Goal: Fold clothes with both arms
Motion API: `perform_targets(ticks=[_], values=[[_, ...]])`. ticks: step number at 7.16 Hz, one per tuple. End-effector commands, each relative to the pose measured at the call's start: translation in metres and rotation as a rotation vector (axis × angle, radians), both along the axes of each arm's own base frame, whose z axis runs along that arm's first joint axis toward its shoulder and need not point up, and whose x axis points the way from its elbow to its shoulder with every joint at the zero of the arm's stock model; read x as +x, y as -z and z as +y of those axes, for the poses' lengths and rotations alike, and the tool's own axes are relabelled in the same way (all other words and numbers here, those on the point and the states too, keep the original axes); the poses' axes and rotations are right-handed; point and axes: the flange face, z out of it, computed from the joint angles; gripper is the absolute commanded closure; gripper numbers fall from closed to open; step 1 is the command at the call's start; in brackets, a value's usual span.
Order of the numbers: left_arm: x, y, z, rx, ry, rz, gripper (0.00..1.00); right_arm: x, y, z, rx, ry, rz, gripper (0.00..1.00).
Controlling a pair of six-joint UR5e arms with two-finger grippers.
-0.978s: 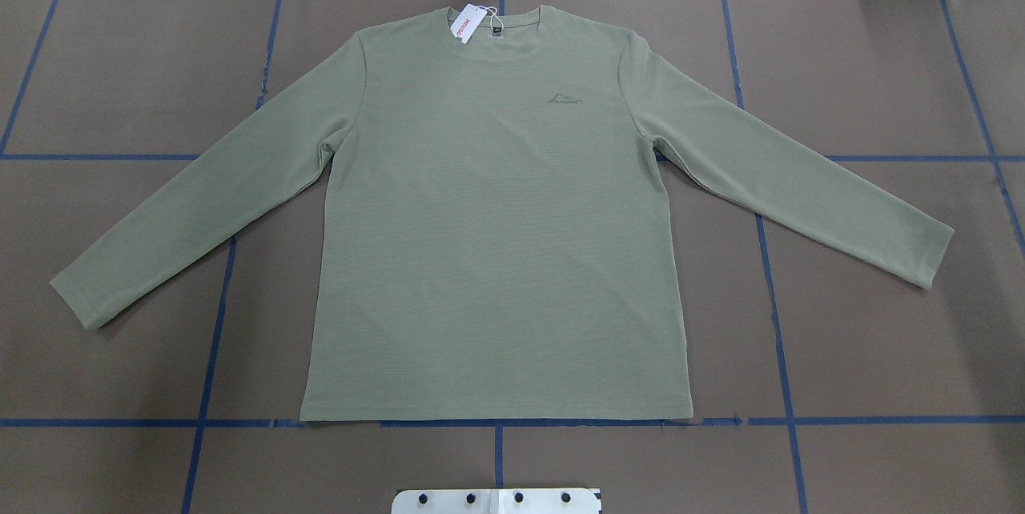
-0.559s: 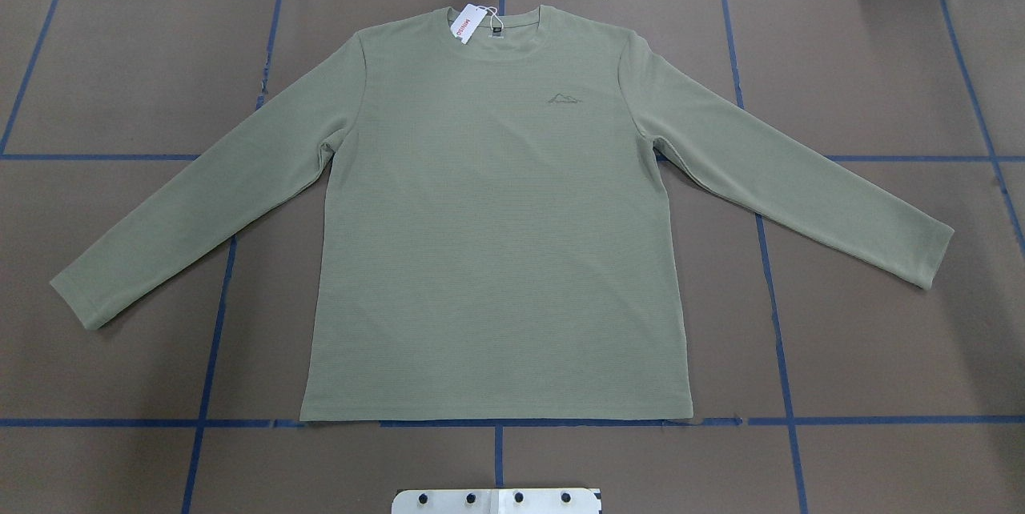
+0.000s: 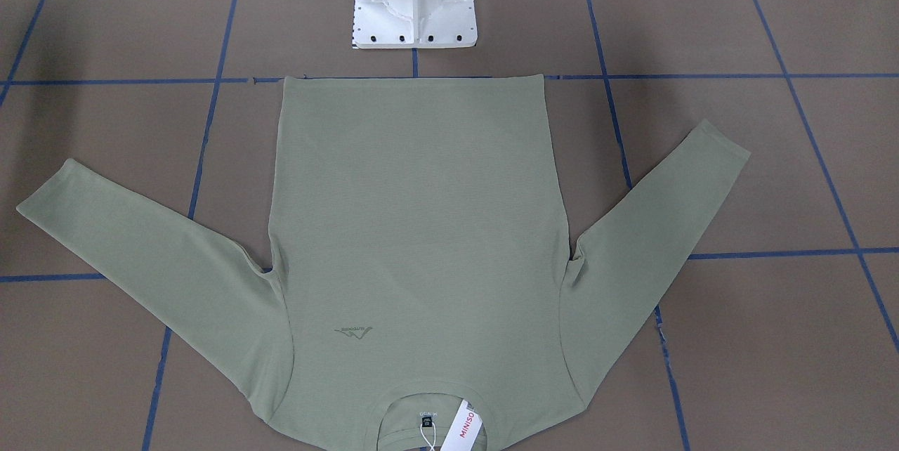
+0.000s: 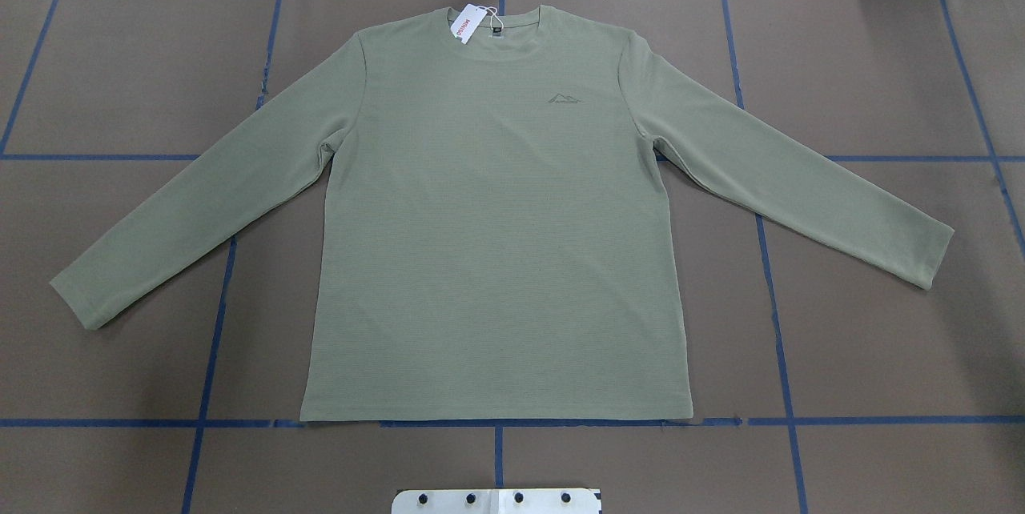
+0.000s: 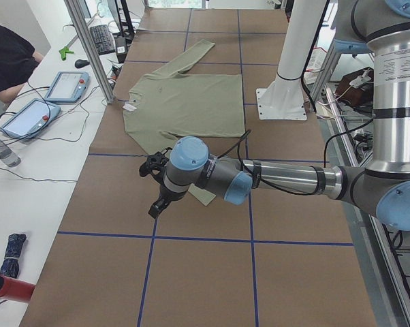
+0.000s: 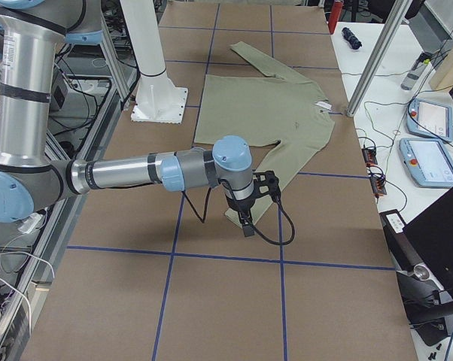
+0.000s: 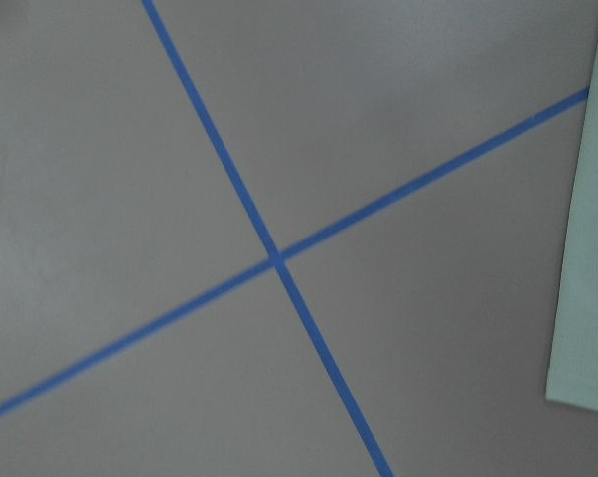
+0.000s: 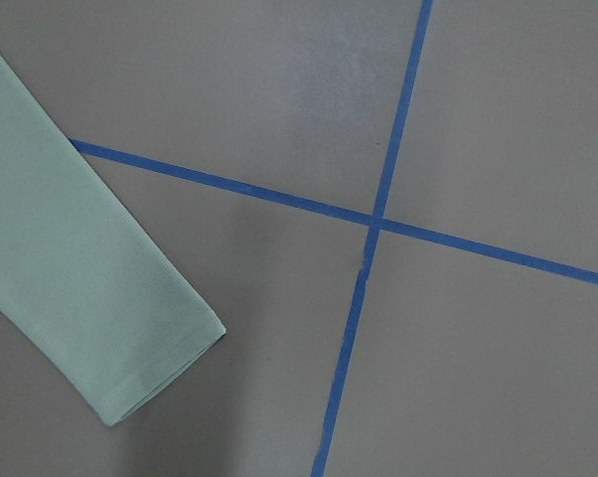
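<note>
**Front-facing view:** A sage-green shirt (image 3: 414, 226) lies flat and face up on the brown table cover (image 3: 772, 156). Its hem is toward the white pedestal base (image 3: 416, 8) at top centre and its collar is at the bottom edge. The sleeves angle out toward the left and right sides of the frame. The hang tag (image 3: 466, 423) rests in the neckline at bottom centre, and the chest logo (image 3: 353, 331) sits lower left of centre.

**Overhead view:** The shirt (image 4: 496, 242) fills the middle of the frame, collar at top, with its hem along a blue tape line (image 4: 881, 420) near the bottom. It lies exactly as it did a second earlier, with every edge, the tag (image 4: 465, 24) and the logo (image 4: 565, 99) in the same place.

**Left-side view:** The left arm (image 5: 280, 180) stretches across the centre of the frame. The left gripper (image 5: 154, 208) points down over the table left of centre, near the cuff (image 5: 206, 197) of the near sleeve. This view does not settle whether the jaws stand apart or together.

**Right-side view:** The right arm (image 6: 136, 171) reaches in from the left edge. The right gripper (image 6: 247, 224) points down at centre, by the end of the near sleeve (image 6: 290, 162). How its jaws stand cannot be told either.

**Left wrist view:** Two tape lines cross at centre (image 7: 276, 258), and a strip of sleeve (image 7: 582, 298) runs down the right edge.

**Right wrist view:** A sleeve end (image 8: 80, 278) lies flat at lower left, apart from a tape crossing (image 8: 375, 224) right of centre.
</note>
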Motion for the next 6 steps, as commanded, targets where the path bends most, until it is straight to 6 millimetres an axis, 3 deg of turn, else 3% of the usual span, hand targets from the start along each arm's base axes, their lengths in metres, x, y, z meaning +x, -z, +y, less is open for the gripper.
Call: perform_targets(ticks=[1, 2, 3, 4, 5, 6], values=[[0.000, 0.001, -0.007, 0.033, 0.017, 0.013, 0.00, -0.002, -0.004, -0.003, 0.024, 0.011, -0.037, 0.00], [0.000, 0.005, -0.007, 0.040, 0.015, 0.016, 0.00, -0.004, 0.001, -0.008, 0.051, -0.020, -0.054, 0.00], [0.000, 0.002, -0.008, 0.039, 0.014, 0.016, 0.00, -0.021, 0.005, -0.012, -0.013, -0.096, -0.091, 0.00], [0.000, 0.004, -0.008, 0.048, 0.014, 0.016, 0.00, -0.037, -0.004, -0.013, -0.048, -0.151, -0.130, 0.00], [0.000, 0.001, -0.005, 0.052, 0.014, 0.016, 0.00, -0.066, -0.025, -0.015, -0.051, -0.178, -0.172, 0.00], [0.000, 0.000, -0.004, 0.050, 0.013, 0.015, 0.00, -0.091, -0.062, -0.015, -0.029, -0.199, -0.212, 0.00]])
